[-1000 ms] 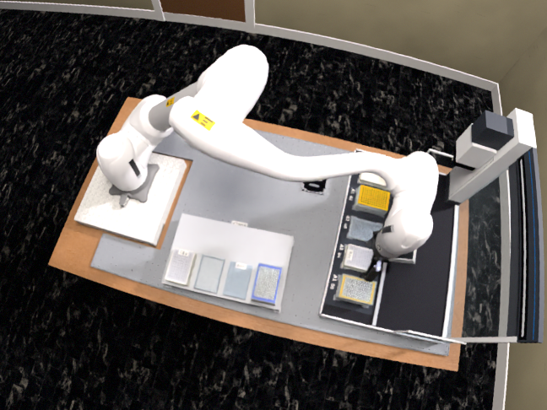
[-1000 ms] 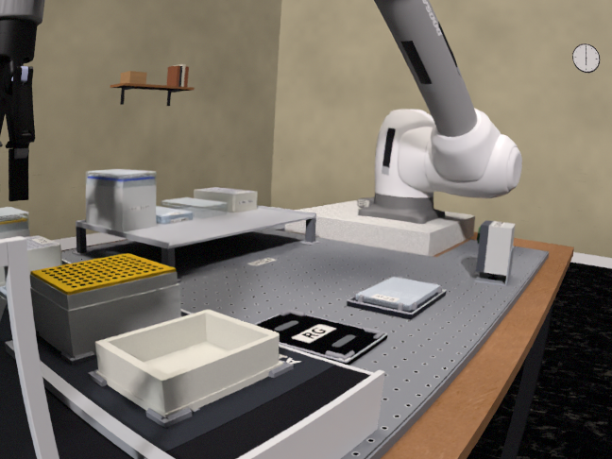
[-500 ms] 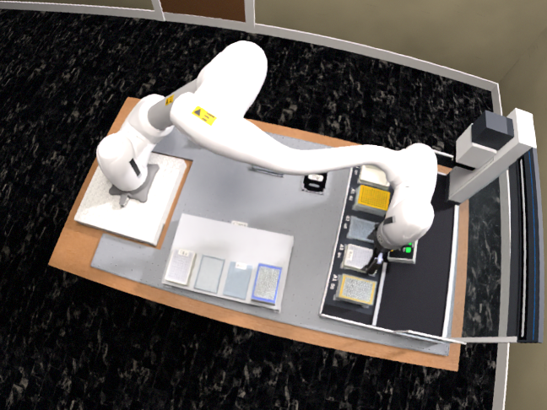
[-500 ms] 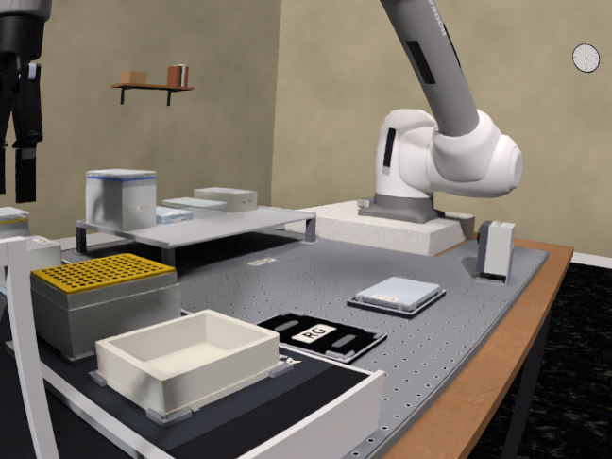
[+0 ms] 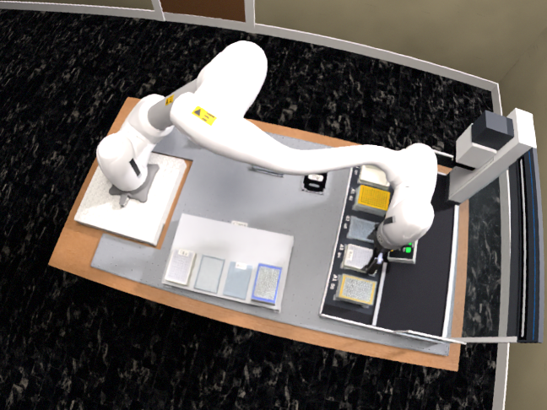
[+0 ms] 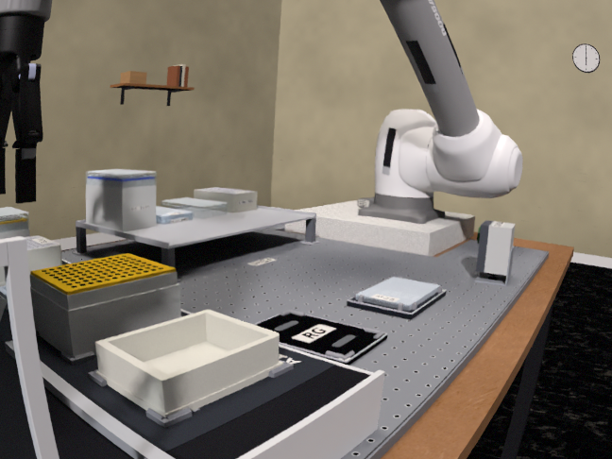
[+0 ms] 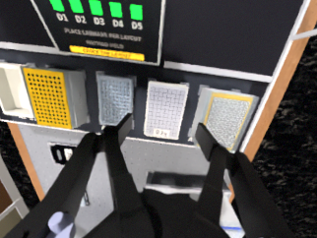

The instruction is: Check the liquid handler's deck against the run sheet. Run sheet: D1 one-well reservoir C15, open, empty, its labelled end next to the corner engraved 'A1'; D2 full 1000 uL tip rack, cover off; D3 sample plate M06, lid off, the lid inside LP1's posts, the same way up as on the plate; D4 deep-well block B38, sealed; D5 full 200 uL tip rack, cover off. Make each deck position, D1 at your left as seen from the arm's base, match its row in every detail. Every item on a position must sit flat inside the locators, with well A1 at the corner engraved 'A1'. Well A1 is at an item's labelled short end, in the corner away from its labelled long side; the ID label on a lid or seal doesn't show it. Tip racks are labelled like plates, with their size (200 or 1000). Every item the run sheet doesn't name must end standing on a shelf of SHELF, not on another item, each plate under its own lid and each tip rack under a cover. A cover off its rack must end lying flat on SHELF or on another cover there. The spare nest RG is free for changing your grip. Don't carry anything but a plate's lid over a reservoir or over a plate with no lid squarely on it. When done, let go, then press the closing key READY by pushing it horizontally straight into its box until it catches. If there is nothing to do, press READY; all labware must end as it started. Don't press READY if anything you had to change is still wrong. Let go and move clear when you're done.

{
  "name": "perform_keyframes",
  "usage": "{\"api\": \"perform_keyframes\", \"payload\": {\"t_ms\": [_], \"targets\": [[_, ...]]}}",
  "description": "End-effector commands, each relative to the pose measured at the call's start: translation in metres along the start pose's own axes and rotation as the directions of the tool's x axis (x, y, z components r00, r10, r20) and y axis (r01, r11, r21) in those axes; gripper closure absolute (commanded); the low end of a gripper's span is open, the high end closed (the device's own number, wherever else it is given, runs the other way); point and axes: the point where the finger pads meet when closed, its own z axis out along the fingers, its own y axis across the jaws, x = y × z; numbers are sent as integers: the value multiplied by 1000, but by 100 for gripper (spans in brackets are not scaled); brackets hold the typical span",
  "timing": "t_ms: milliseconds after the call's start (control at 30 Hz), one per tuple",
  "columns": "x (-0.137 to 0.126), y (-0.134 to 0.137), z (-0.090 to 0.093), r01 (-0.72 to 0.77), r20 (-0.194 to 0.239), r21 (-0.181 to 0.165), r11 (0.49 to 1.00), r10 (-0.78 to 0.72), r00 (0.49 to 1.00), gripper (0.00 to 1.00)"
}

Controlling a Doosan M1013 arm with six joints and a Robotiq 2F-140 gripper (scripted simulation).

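Note:
My gripper (image 5: 374,263) (image 6: 13,195) (image 7: 164,125) is open and empty. It hangs high above the deck, by the far edge of the D4 deep-well block (image 5: 356,256) (image 7: 166,107). The row runs from the white, open reservoir (image 5: 372,175) (image 6: 187,353) (image 7: 11,89) through the uncovered yellow tip rack (image 5: 374,196) (image 6: 101,270) (image 7: 46,97), the lidless sample plate (image 5: 361,228) (image 7: 115,98) and the block to a yellow-rimmed tip rack (image 5: 356,288) (image 7: 227,118). A lid (image 6: 398,294) lies in its nest on the table. The READY box (image 6: 495,249) stands near the table edge.
The shelf (image 5: 234,238) (image 6: 222,227) holds a deep-well block (image 5: 180,266), two flat covers (image 5: 209,273) (image 5: 237,279) and a blue-rimmed tip rack (image 5: 267,283) (image 6: 121,197). The RG nest (image 5: 314,181) (image 6: 322,337) is bare. A deck panel (image 7: 98,20) shows green lights D1 to D5. A gantry (image 5: 485,149) stands behind the deck.

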Motion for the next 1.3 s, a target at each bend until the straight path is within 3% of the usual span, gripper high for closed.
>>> {"api": "perform_keyframes", "payload": {"t_ms": [0, 267, 1133, 1267], "targets": [[0, 0, -2, 0, -2, 0, 1000, 0, 1000, 21], [0, 0, -2, 0, -2, 0, 1000, 0, 1000, 21], [0, -120, -2, 0, -2, 0, 1000, 0, 1000, 21], [0, -124, -2, 0, -2, 0, 1000, 0, 1000, 21]]}}
